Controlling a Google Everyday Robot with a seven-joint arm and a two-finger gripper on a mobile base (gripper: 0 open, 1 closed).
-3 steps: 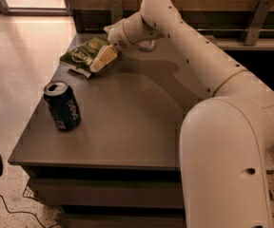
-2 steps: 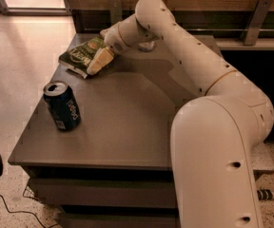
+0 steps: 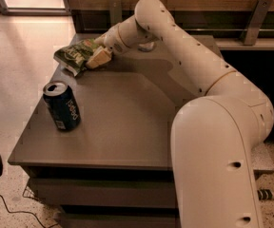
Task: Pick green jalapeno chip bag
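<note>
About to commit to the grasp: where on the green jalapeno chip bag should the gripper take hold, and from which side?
Probably take the green jalapeno chip bag by its crinkled right end, coming from the right. It lies low at the far left corner of the table, and the gripper is at that end. The soda can stands apart, nearer the camera.

The gripper [image 3: 99, 58] sits at the table's [image 3: 127, 132] eleven o'clock, against the green jalapeno chip bag [image 3: 74, 55]. The soda can [image 3: 62, 106] stands at nine o'clock — well apart, open tabletop between.
</note>
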